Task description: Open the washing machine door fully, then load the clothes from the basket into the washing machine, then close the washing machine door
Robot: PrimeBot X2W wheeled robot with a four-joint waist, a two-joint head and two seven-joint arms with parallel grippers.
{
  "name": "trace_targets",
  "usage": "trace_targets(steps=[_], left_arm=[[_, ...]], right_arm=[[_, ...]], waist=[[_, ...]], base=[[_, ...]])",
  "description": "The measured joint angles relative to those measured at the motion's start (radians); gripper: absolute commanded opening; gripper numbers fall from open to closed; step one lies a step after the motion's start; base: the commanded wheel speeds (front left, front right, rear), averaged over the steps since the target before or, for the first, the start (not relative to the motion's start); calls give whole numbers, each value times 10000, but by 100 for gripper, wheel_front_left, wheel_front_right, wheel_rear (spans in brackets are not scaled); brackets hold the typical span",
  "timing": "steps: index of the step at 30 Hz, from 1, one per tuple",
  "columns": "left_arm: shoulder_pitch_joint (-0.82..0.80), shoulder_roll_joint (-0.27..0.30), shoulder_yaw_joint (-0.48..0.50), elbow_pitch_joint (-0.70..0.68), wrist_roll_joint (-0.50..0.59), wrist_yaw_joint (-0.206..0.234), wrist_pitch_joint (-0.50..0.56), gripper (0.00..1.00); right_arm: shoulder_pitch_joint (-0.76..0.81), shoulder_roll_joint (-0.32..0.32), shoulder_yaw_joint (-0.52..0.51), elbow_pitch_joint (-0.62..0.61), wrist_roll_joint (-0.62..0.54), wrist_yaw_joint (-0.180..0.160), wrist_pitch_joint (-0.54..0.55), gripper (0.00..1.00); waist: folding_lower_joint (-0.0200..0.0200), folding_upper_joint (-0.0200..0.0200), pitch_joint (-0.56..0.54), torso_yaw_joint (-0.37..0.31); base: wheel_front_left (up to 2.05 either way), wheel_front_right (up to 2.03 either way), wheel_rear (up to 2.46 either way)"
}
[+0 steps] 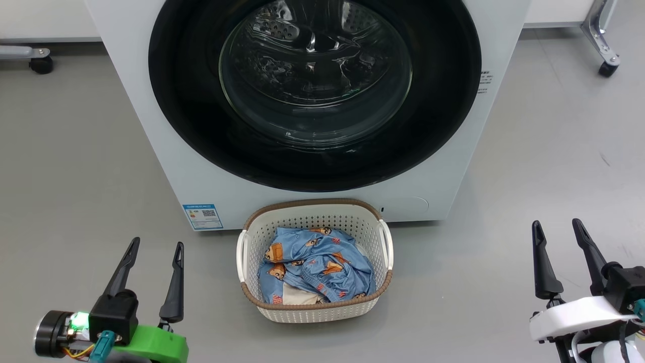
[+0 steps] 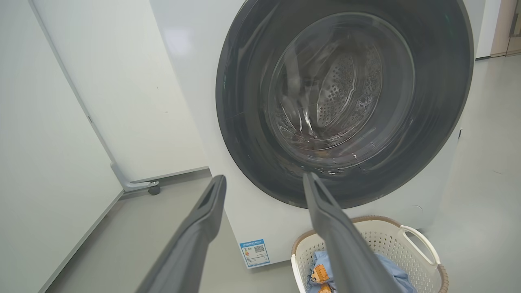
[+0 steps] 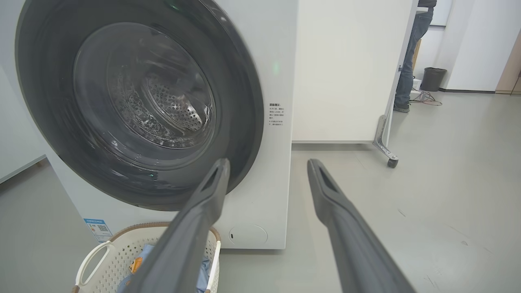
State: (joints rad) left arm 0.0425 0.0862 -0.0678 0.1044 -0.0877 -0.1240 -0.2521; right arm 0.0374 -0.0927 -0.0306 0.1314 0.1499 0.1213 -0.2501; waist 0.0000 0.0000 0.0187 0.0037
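Nearest the head camera, the left gripper (image 1: 157, 243) and the right gripper (image 1: 556, 223) are seen low at either side, each with its fingers spread wide and nothing held between them. Both are well apart from every task thing.

Largest is the washer (image 1: 151, 166), white and set on the grey floor, facing the robot. Its front is almost covered by the door (image 1: 191, 101), which is shut: a broad glossy black rim around a bulging clear glass bowl, through which the perforated drum is made out. The door is judged stiff, fairly heavy and slippery on its gloss, so a hold at the rim's outer edge is advised, away from the glass. No handle or hinge can be made out, so the side to pull from cannot be told.

Just before the washer, below the door, the basket (image 1: 312, 202) is placed: cream, perforated, brown-rimmed, with two side handles. It is likely light enough to slide if nudged.

Inside it the clothes (image 1: 312, 262) are heaped, light blue with orange-brown bears and some cream cloth. They are judged soft, limp and light; a raised fold near the top is best pinched.
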Motion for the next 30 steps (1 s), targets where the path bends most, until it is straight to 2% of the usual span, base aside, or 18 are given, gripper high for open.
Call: trace_targets(steps=[30], left_arm=[[30,-69,40,167,31,-2,0,100]], right_arm=[[128,44,-75,999,194,10,0,100]], waist=[[0,0,4,65]], base=[[0,0,0]])
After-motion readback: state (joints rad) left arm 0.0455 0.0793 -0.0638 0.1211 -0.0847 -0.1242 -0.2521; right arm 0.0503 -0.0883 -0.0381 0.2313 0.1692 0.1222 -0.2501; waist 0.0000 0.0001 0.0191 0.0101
